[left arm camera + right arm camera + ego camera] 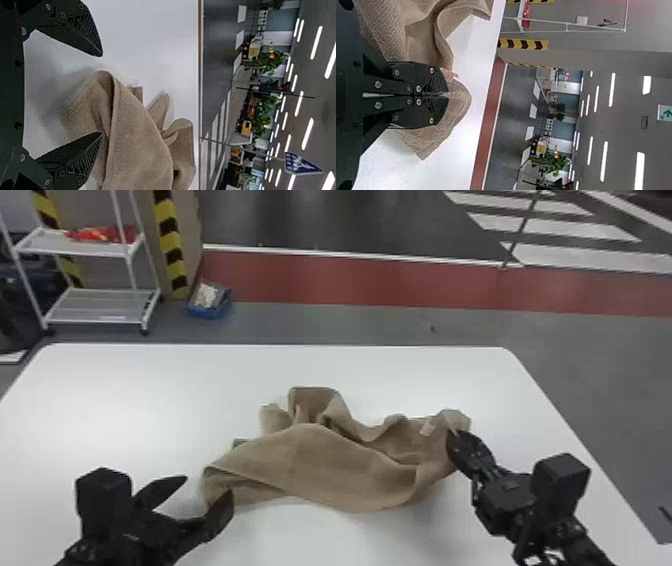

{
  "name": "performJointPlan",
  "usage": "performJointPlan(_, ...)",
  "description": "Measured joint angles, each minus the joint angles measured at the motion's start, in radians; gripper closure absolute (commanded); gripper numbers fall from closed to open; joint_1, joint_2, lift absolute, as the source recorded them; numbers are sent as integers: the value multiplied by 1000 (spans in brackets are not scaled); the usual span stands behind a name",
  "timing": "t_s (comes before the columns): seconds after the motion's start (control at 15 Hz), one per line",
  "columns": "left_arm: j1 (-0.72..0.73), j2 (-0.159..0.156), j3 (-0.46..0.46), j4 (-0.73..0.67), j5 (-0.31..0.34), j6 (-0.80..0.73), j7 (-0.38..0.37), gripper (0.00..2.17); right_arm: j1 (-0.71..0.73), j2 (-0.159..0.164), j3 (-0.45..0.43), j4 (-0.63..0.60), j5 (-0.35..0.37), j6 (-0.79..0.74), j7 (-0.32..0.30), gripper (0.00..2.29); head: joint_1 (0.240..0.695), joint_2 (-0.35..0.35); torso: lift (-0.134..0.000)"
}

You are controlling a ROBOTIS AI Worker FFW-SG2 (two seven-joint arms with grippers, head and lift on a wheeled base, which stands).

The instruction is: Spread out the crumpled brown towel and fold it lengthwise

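The brown towel (320, 462) lies crumpled across the middle of the table, with raised folds toward its far side. At its left end my left gripper (204, 490) stands open, one fingertip against the towel's near left edge. In the left wrist view, the left gripper (101, 95) has a bunched towel corner (105, 85) beside and partly between its spread fingers. My right gripper (454, 436) is at the towel's right end. The right wrist view shows the right gripper (447, 95) closed on the towel (461, 99), whose corner sticks out past the fingertips.
The white table (125, 400) extends around the towel on all sides. Beyond its far edge stand a white shelf rack (100, 305) and a small blue bin (207, 310) on the floor.
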Motion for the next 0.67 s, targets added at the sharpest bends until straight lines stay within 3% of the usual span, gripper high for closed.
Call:
performJointPlan(0.13, -6, 0, -8, 2, -6, 31, -2, 299, 0, 0, 1, 0, 2, 0, 0, 1740, 695, -164, -124)
performJointPlan(0.2, -7, 0, -10, 2, -7, 34, -3, 532, 0, 0, 1, 0, 3, 0, 0, 1740, 695, -165, -124)
performJointPlan(0.47, -8, 0, -12, 2, -10, 23, -53, 1855, 0, 0, 1, 0, 4, 0, 0, 1740, 695, -179, -124)
performJointPlan(0.67, -6, 0, -2, -5, -11, 16, -77, 1892, 0, 0, -3, 0, 4, -1, 0, 1740, 695, -181, -124)
